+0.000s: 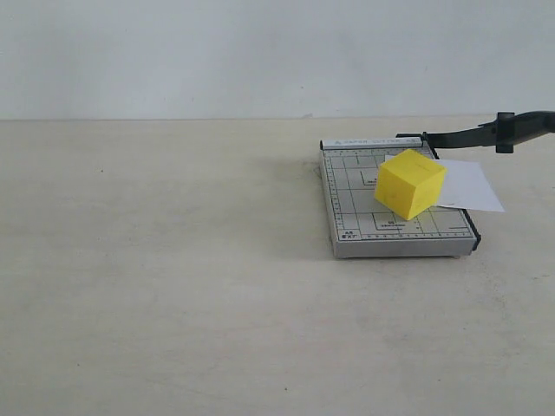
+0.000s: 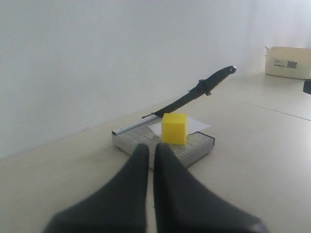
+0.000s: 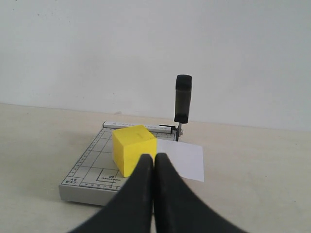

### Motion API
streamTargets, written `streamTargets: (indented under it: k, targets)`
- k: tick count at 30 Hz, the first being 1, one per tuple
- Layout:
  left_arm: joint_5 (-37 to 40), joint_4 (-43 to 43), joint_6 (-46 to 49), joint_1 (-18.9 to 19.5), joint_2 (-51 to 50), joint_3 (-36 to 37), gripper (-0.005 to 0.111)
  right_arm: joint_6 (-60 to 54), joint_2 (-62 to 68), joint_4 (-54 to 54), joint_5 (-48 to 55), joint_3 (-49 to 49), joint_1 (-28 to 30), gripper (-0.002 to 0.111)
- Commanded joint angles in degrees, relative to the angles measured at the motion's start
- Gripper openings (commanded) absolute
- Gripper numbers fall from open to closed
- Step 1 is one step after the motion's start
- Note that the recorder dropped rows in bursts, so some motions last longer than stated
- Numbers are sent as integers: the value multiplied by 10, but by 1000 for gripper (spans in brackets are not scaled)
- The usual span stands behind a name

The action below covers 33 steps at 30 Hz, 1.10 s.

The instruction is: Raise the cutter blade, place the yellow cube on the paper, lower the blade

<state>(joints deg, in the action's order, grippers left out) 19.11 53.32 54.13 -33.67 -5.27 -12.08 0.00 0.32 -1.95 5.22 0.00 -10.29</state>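
Observation:
The yellow cube [image 1: 410, 183] stands on the grey gridded base [image 1: 351, 204], over the near end of the white paper [image 1: 470, 185], which sticks out past the base's right edge. The cutter blade [image 1: 486, 133] is raised, its thick handle up at the right. In the left wrist view the cube [image 2: 174, 128], paper [image 2: 197, 124] and tilted blade [image 2: 194, 94] lie well beyond my left gripper [image 2: 151, 147], which is shut and empty. My right gripper [image 3: 154, 158] is shut and empty, short of the cube [image 3: 133, 148], paper [image 3: 184, 160] and blade handle [image 3: 183, 97]. Neither gripper shows in the exterior view.
The cutter sits on a pale tabletop [image 1: 173, 286] in front of a white wall. A cardboard box [image 2: 289, 62] stands far off on the table in the left wrist view.

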Motion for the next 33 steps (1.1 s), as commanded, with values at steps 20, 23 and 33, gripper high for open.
streamTargets:
  k: [20,23,33]
  targets:
    - [-71,-17,-1,-1,53,110,4,0,-3,1,-3,0,-1,0]
    - [-71,-17,-1,-1,53,110,4,0,-3,1,-3,0,-1,0]
    - [-170,-122,-48,11,53,121,4,0,-3,1,-3,0,-1,0]
